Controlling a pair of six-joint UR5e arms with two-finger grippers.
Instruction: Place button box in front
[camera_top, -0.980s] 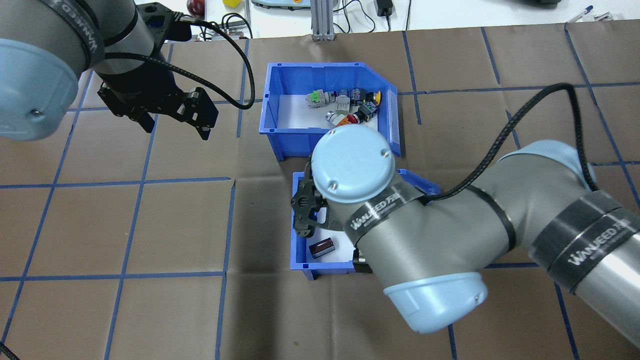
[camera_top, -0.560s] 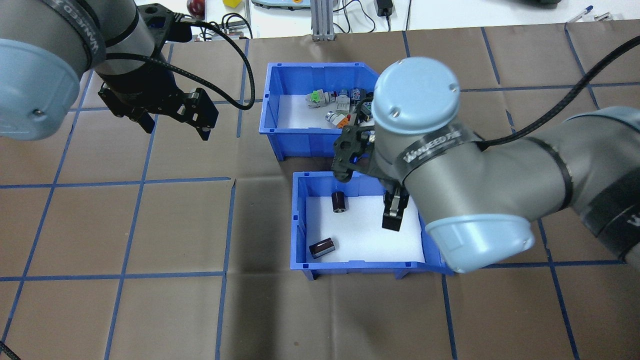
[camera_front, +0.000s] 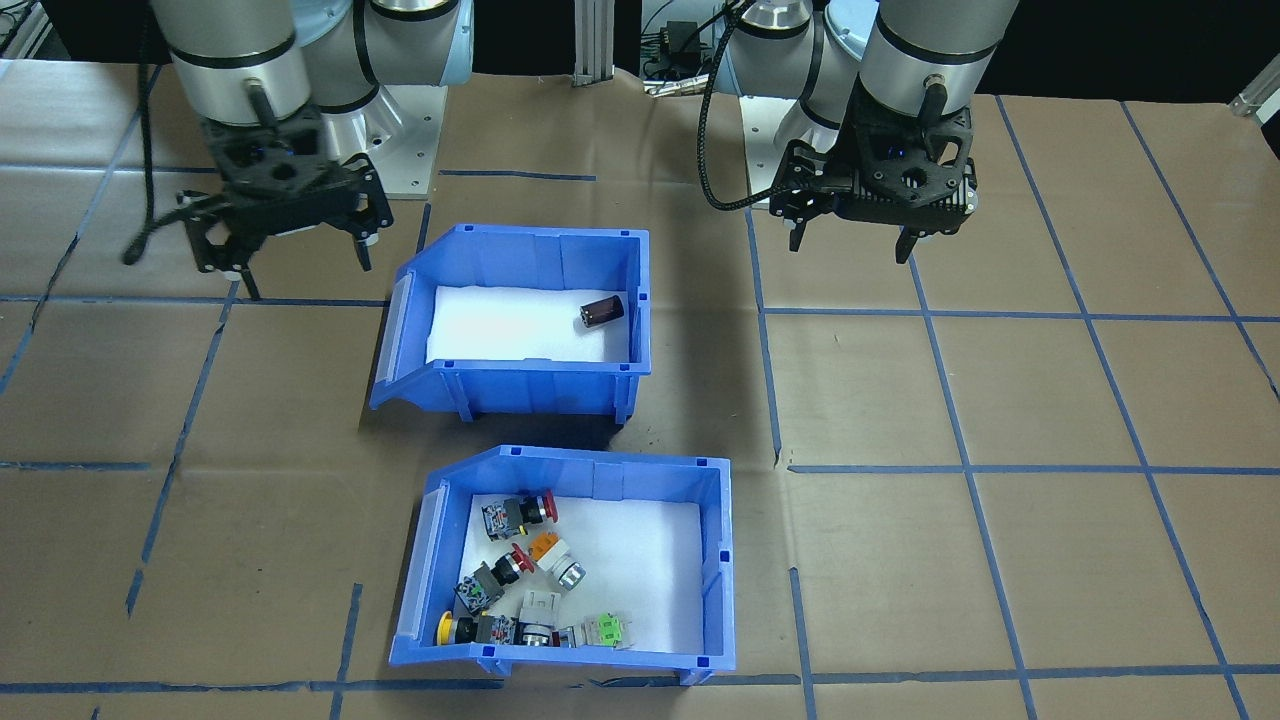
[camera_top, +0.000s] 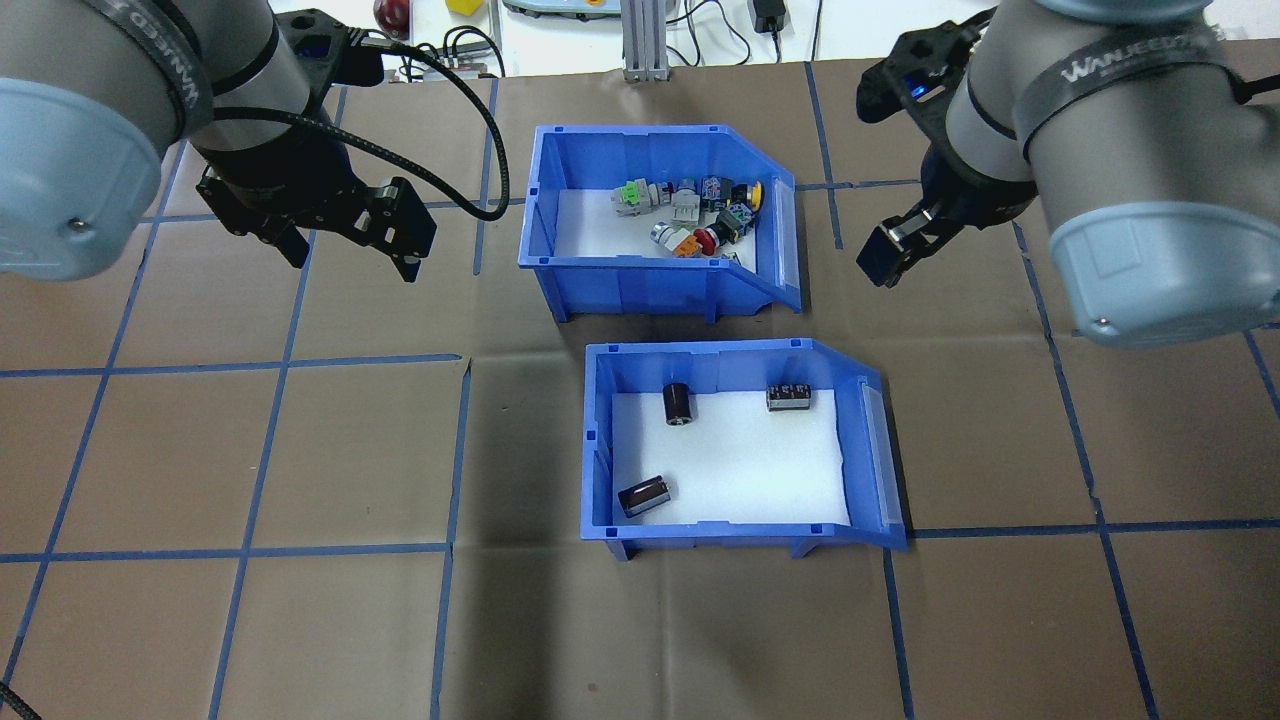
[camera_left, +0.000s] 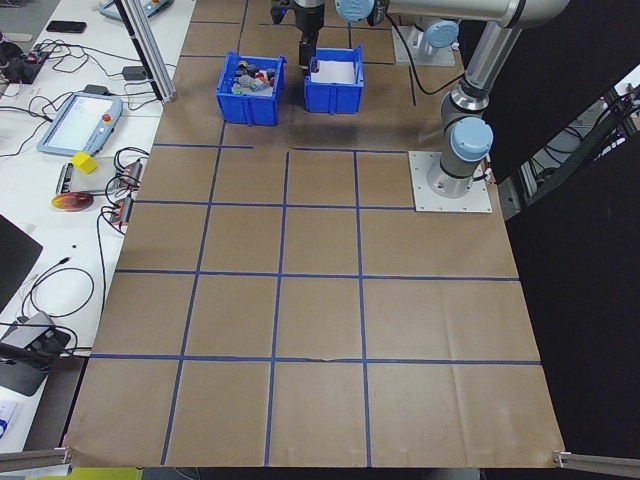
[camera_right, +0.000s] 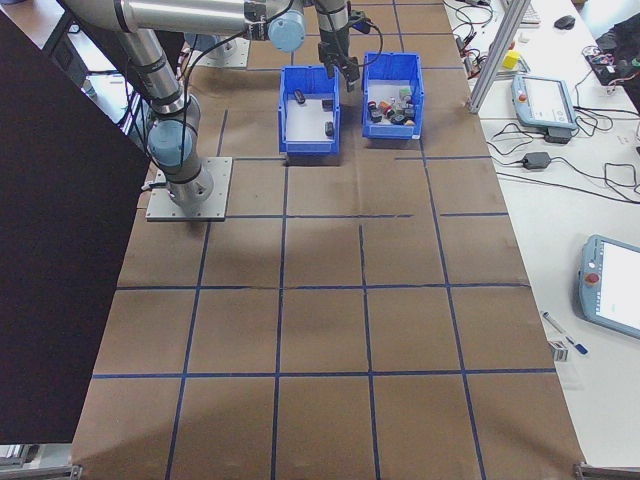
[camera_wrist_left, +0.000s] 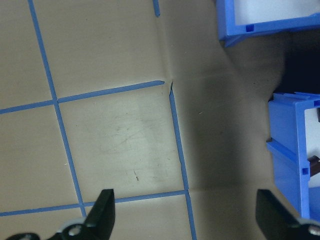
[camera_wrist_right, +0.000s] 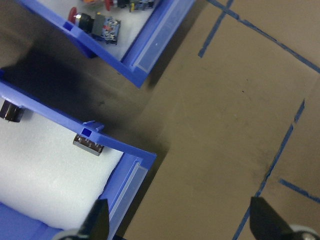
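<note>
Brown paper covers the table (camera_front: 1000, 400). Front view: button box (camera_front: 715, 560) sits farthest from the robot, rigid plastic, probably light, switches loose, so its wall is the likely grip. Overhead: left end effector (camera_top: 350, 235) spread wide, empty; right end effector (camera_top: 905, 240) across the bins from it, apparently parted, empty.

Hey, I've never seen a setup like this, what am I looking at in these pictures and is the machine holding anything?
These are two grey robot arms at a table covered in brown paper with blue tape lines. One camera looks down from behind the robot, one faces it, two watch from the table's ends, and one sits on each wrist. The left end effector and right end effector both hang open, holding nothing. Between them stand two blue plastic bins: the button box with coloured push-buttons, farther from the robot, and a bin with dark cylinders, nearer.
</note>
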